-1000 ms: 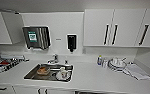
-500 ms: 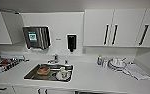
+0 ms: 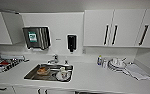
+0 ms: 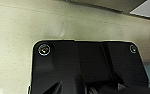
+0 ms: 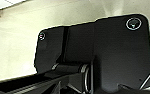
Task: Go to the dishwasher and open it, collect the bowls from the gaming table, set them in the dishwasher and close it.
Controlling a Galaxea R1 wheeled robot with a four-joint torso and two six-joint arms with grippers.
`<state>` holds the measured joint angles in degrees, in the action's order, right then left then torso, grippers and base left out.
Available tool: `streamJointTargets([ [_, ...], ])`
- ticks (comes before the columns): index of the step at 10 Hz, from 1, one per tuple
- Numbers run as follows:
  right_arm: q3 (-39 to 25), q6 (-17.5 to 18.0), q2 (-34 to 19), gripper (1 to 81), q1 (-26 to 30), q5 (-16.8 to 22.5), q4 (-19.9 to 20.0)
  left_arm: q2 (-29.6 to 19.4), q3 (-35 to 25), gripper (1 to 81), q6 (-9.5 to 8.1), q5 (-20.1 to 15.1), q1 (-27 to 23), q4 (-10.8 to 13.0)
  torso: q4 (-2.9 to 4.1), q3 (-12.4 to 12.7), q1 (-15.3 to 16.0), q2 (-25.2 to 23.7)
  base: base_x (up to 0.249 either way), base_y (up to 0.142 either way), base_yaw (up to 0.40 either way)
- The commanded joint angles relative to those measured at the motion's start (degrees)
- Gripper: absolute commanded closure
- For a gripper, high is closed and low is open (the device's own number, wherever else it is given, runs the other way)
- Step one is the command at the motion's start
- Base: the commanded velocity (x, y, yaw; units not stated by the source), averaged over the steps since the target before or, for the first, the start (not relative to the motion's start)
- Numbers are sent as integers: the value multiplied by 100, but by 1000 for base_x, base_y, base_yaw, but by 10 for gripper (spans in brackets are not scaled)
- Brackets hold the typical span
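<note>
I face a white kitchen counter [image 3: 96, 77] with a steel sink [image 3: 33, 75] set into it. The dishwasher is out of view, below the counter's front edge. The bowls from the gaming table are out of view too. In both wrist views my own dark plates hang over pale floor [image 4: 13, 37] [image 5: 13, 50], and I cannot make out the grippers' state.
White wall cabinets [image 3: 114, 27] with black handles hang at the upper right, and another cabinet [image 3: 3, 27] at the left. A paper towel dispenser [image 3: 37, 37] and a black soap dispenser [image 3: 71, 43] are on the wall. Dishes lie in the sink; a rack [image 3: 4, 63] and stacked plates [image 3: 116, 63] stand on the counter.
</note>
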<state>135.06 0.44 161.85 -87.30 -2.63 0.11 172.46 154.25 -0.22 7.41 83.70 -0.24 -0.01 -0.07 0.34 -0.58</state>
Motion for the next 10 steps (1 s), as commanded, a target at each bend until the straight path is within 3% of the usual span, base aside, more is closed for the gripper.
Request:
streamJointTargets([
  [1,-684,9,-520,10,234,272,68,-748,-1116,10,-31,-100,-262,-55,0,0,365,-566,0,0,0],
  [3,-772,18,-617,10,225,263,76,-1229,-1825,10,-40,-100,-262,-63,0,0,544,-857,0,0,0],
  [5,-772,62,-634,10,243,263,130,-1337,-1925,10,-40,-100,-262,-90,0,0,810,-1285,0,0,0],
  [6,-772,62,-634,10,252,264,182,-1337,-1925,10,-40,-91,-262,-107,0,-153,944,-1502,0,0,0],
  [7,-780,62,-634,10,252,263,191,-1328,-1916,10,-31,-91,-262,-99,0,-514,1071,-1705,0,0,0],
  [10,-763,62,-634,10,269,263,182,-1328,-1916,10,-31,-91,-262,-99,0,-875,1383,-2210,0,0,0],
])
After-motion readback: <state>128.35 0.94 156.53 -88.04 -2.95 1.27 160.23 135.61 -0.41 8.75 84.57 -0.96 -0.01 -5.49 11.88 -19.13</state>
